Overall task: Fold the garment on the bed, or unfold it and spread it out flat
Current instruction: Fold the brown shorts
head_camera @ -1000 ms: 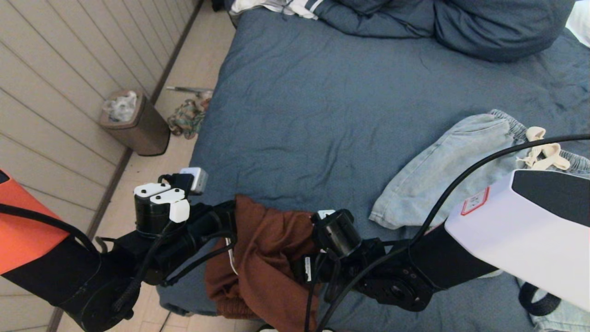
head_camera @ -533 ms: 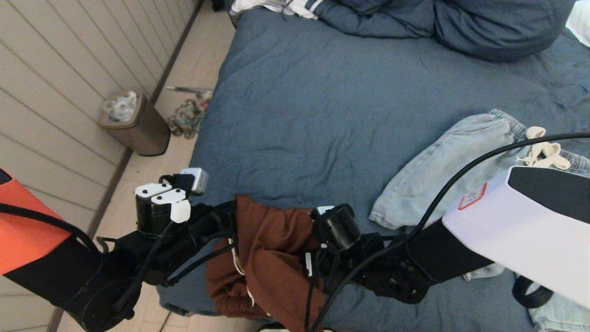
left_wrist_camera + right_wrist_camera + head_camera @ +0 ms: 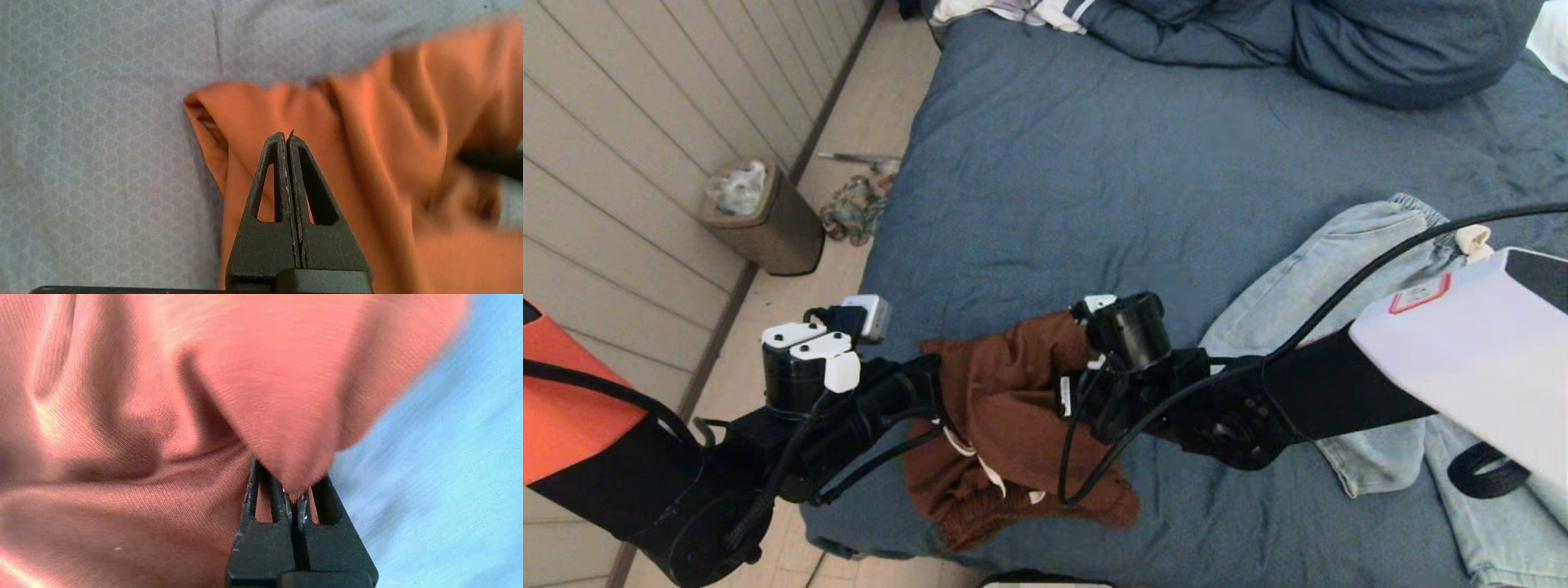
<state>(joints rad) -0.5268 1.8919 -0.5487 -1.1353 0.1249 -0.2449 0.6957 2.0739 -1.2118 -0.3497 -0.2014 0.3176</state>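
A rust-brown garment (image 3: 1005,408) lies bunched at the near left corner of the bed (image 3: 1094,188), with a white drawstring showing in its folds. My left gripper (image 3: 935,388) is at the garment's left edge, shut, its closed tips (image 3: 286,136) lying over the brown cloth (image 3: 367,143). My right gripper (image 3: 1072,392) is at the garment's right end, shut on a raised fold of it (image 3: 292,490). The cloth (image 3: 122,416) rises to a peak from those jaws and stretches between the two grippers.
Light-blue jeans (image 3: 1307,286) lie on the bed to the right, partly under my right arm. A bunched blue duvet (image 3: 1380,49) sits at the far end. On the floor to the left stand a brown bin (image 3: 768,220) and a cloth heap (image 3: 854,208).
My right gripper has shut on the brown garment and moved up and farther over the bed, dragging the cloth with it. The left arm has stayed put.
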